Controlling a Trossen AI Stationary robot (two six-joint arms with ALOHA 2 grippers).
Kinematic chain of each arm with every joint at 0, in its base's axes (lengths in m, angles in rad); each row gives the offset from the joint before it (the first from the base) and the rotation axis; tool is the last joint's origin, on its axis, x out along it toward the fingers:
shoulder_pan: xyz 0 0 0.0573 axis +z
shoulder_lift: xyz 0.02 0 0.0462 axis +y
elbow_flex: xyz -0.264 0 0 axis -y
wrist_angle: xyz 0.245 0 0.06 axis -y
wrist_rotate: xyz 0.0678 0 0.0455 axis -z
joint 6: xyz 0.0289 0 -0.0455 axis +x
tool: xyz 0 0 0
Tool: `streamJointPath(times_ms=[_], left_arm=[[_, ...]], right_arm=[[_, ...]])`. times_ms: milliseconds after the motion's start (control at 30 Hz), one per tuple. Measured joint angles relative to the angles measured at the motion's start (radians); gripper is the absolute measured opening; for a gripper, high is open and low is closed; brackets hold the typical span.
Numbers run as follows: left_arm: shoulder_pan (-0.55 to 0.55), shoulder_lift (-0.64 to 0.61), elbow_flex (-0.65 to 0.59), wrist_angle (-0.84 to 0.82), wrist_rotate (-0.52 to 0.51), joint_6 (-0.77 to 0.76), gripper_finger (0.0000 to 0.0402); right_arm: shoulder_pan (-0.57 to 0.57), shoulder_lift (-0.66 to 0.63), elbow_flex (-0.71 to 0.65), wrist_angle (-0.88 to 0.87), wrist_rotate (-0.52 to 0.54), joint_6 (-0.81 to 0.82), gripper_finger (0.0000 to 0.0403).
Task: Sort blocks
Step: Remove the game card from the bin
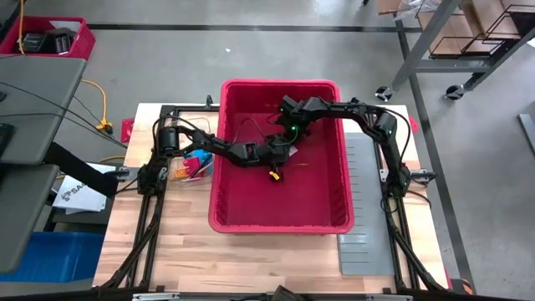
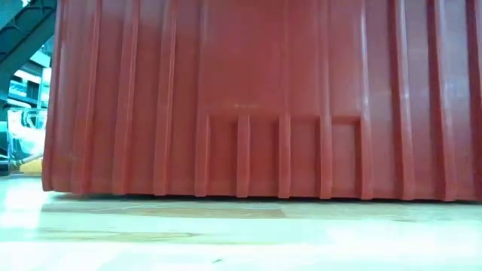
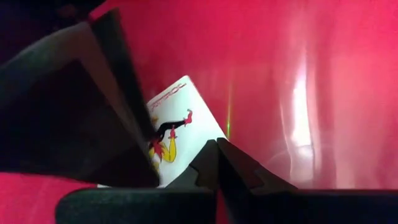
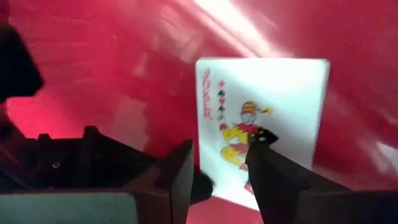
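No blocks show inside the red bin (image 1: pixel 280 227); a small heap of coloured blocks (image 1: pixel 191 165) lies on the table against the bin's left wall. Both grippers are down in the bin. Between them lies a joker playing card (image 4: pixel 280 99), also in the left wrist view (image 3: pixel 186 118). My left gripper (image 3: pixel 216 155) is shut at the card's lower edge. My right gripper (image 4: pixel 221 162) faces the card's printed side with a gap between its fingers. One finger (image 4: pixel 273 180) stands in front of the card, and no touch shows. My left gripper pinches the card near a lower corner (image 3: pixel 191 158) between its two shut fingers. The card lies about flat, face up, beyond the fingers. The fingers hide the exact spot of contact. The card lies on the bin floor.
The bin's ribbed wall (image 2: pixel 263 98) fills the low view. Flat grey slotted sheets (image 1: pixel 365 209) lie on the table right of the bin. Bare wooden table shows in front of the bin.
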Motion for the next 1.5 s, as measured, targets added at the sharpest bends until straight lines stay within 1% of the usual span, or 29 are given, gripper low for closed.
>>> streamJointPath(times_ms=[100, 200, 233, 333, 400, 433, 533, 633, 800, 900, 1000, 1067, 1100, 1233, 1333, 1500], left_arm=[[0.001, -0.001, 0.003, -0.002, 0.036, 0.006, 0.0], [-0.005, -0.003, 0.007, -0.007, 0.046, 0.02, 0.0], [-0.006, -0.014, 0.009, -0.014, 0.045, 0.021, 0.0], [-0.011, -0.054, 0.01, -0.046, 0.043, 0.015, 0.0], [-0.005, -0.088, 0.006, -0.08, 0.049, -0.005, 0.0], [0.002, -0.104, 0.006, -0.099, 0.069, -0.031, 0.0], [0.036, -0.13, 0.01, -0.169, 0.175, -0.122, 0.0], [0.068, -0.123, 0.012, -0.235, 0.233, -0.176, 0.0], [0.091, -0.101, 0.013, -0.205, 0.239, -0.137, 0.0], [0.072, -0.089, 0.014, -0.201, 0.192, -0.109, 0.0], [0.067, -0.072, 0.014, -0.176, 0.182, -0.097, 0.0], [0.057, -0.066, 0.014, -0.162, 0.142, -0.097, 0.0], [0.056, -0.066, 0.014, -0.162, 0.137, -0.096, 0.0], [0.054, -0.065, 0.014, -0.166, 0.141, -0.118, 0.0], [0.057, -0.065, 0.014, -0.169, 0.151, -0.15, 0.0], [0.049, -0.065, 0.013, -0.172, 0.136, -0.169, 0.0]], right_arm=[[-0.019, -0.028, 0.005, -0.005, 0.035, -0.04, 0.0138], [-0.039, -0.067, 0.014, -0.023, 0.129, -0.069, 0.0138], [-0.049, -0.078, 0.021, -0.019, 0.139, -0.061, 0.0138], [-0.08, -0.092, 0.038, -0.026, 0.107, -0.031, 0.0138], [-0.092, -0.091, 0.034, -0.032, 0.117, -0.009, 0.0138], [-0.096, -0.088, 0.032, -0.038, 0.126, -0.009, 0.0138], [-0.098, -0.09, 0.034, -0.03, 0.168, -0.003, 0.0138], [-0.105, -0.088, 0.034, -0.035, 0.177, 0.026, 0.0138], [-0.107, -0.084, 0.034, -0.035, 0.175, 0.037, 0.0138], [-0.105, -0.08, 0.034, -0.033, 0.181, 0.054, 0.0138], [-0.094, -0.063, 0.036, -0.03, 0.181, 0.07, 0.0138], [-0.08, -0.033, 0.036, -0.042, 0.202, 0.079, 0.0138], [-0.073, -0.023, 0.039, -0.049, 0.213, 0.089, 0.0138], [-0.047, 0.021, 0.044, -0.067, 0.232, 0.122, 0.0138], [-0.032, 0.025, 0.045, -0.068, 0.27, 0.122, 0.0138], [-0.031, 0.028, 0.044, -0.067, 0.228, 0.116, 0.0138]])
